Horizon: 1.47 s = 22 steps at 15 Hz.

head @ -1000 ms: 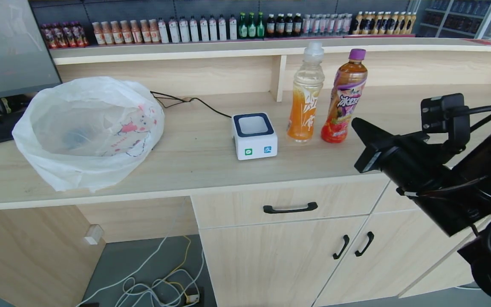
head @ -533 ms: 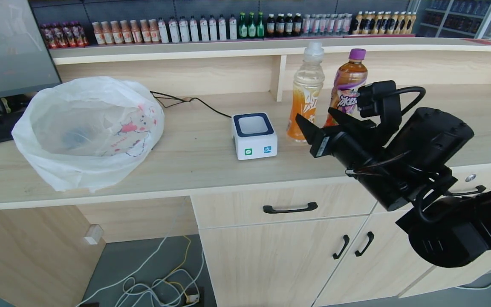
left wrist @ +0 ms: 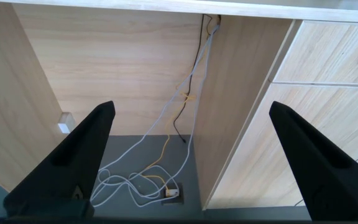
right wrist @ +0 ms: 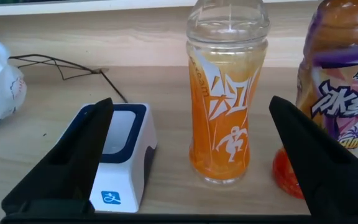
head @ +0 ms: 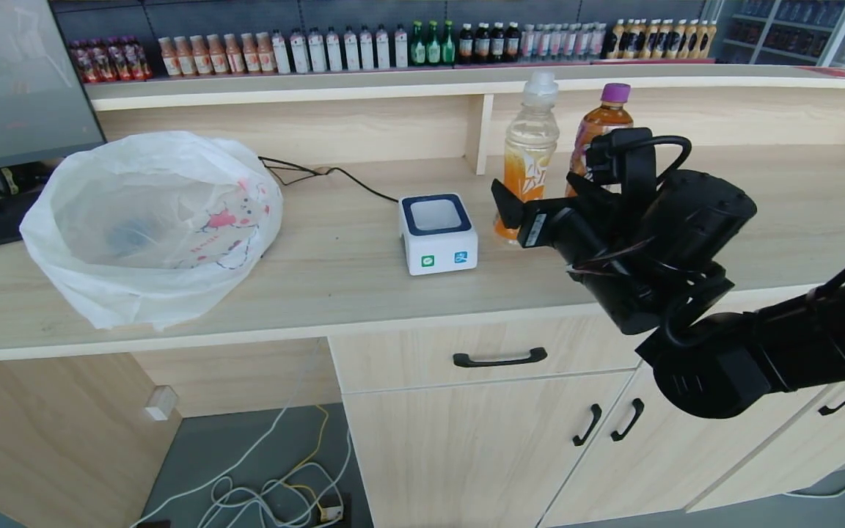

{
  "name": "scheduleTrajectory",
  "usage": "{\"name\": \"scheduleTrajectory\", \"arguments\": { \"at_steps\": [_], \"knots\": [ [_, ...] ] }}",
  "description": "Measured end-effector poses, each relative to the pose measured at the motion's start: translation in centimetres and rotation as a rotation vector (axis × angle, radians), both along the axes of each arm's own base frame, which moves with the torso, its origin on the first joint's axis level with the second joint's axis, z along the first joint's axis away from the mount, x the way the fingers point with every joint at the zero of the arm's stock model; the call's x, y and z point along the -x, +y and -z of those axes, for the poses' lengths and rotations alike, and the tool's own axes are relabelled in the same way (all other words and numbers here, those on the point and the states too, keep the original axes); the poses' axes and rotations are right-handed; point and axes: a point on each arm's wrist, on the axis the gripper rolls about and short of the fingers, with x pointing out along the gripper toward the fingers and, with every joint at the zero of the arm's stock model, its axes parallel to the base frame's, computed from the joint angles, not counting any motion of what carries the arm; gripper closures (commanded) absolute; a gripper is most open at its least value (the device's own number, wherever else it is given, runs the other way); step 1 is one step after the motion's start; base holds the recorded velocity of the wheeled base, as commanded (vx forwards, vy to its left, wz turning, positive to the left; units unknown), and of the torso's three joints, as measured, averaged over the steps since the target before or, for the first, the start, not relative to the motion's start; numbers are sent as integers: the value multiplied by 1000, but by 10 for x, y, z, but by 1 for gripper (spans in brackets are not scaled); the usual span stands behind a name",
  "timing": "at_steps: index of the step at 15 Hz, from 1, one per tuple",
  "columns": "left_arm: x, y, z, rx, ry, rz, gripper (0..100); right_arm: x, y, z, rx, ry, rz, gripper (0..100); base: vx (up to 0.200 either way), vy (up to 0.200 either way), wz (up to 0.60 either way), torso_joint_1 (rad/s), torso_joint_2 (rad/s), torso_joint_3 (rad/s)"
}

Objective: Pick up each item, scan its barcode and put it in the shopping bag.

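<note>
An orange drink bottle with a white cap stands on the wooden counter. Right of it is a tea bottle with a purple cap, partly hidden by my right arm. My right gripper is open, level with the bottles and just in front of them. In the right wrist view the orange bottle sits between the open fingers, farther off, with the tea bottle beside it. The white scanner stands left of the bottles. The white shopping bag lies open at the counter's left. My left gripper is open below the counter.
A black cable runs from the scanner to the back wall. A raised shelf carries a row of many bottles. Drawers and cupboard doors with black handles front the counter. Loose cables lie on the floor in the gap below.
My right arm has swung in from the right edge, leftward and toward the counter, and its open gripper now faces the two bottles. The bottles, scanner and bag have not moved.
</note>
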Motion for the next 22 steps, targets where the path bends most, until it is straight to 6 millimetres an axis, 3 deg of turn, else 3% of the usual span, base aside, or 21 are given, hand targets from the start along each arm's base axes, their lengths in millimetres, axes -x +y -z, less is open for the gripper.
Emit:
{"name": "scheduleTrajectory", "arguments": {
  "at_steps": [22],
  "knots": [
    [0, 0, 0, 0, 0, 0, 0, -60, -7, 1, -2, 16, 41, 0, 0, 0, 0, 0, 0, 0]
  ]
}}
